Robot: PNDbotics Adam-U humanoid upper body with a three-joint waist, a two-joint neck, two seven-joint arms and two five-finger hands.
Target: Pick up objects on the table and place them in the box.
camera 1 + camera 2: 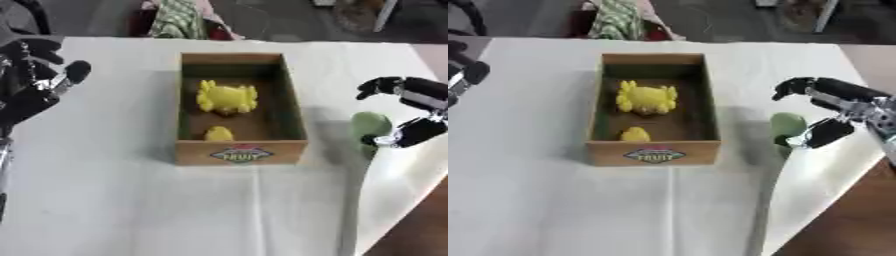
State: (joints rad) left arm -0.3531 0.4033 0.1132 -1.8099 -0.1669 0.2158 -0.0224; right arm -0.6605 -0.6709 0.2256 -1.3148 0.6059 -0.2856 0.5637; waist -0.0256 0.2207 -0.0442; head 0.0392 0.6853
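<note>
Fingers of the right hand (833, 112) spread wide around the green object (787, 124) right of the box (654, 152), evidently poised to grasp it.

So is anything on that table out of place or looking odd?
One thing: a green object lies near the table's right edge, outside the box, by the right hand. The two yellow items sit inside. Nothing looks spilled or damaged.

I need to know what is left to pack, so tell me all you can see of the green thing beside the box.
The green thing is a small, rounded, pale green lump; its material is unclear. It lies on the white table, right of the box and apart from it. The right hand reaches around it, fingers curved above and below; contact is unclear.
</note>
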